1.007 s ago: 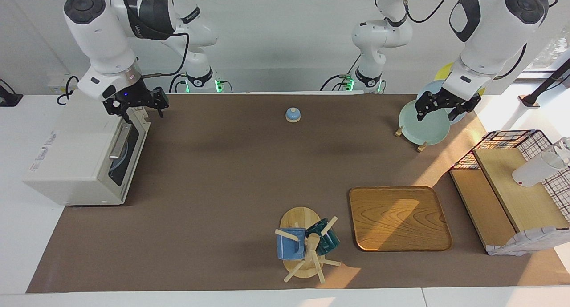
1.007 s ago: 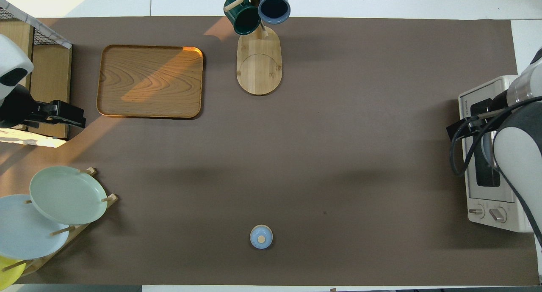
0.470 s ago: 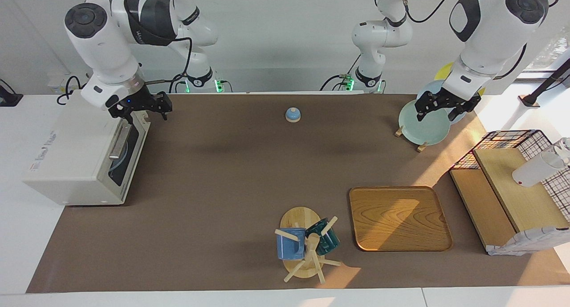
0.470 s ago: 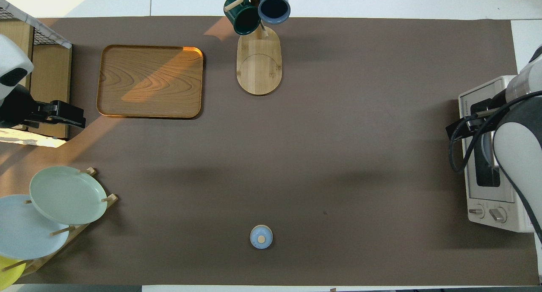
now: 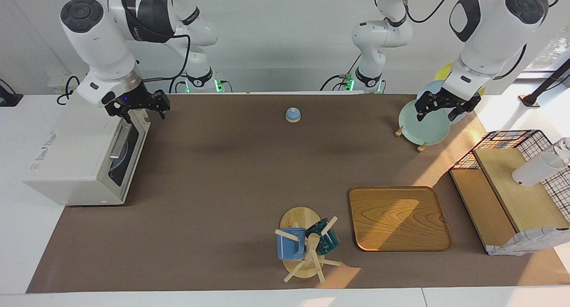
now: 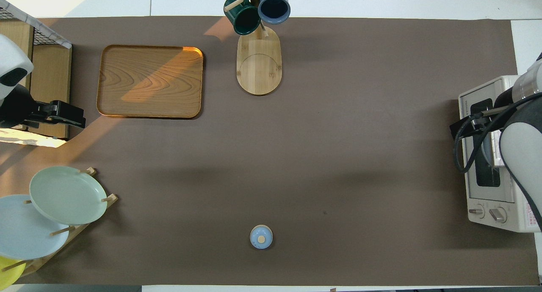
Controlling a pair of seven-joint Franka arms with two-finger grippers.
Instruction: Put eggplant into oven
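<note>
Below right tool, fingers apart and empty: closed oven; eggplant unseen. Risks snagging the door handle on descent. Left tool waits, fingers apart.

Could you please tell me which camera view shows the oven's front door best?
The overhead view shows it best: the oven's shut glass door is seen more from the front than in the facing view. In the overhead view the right arm covers part of the oven, though its knobs show.
</note>
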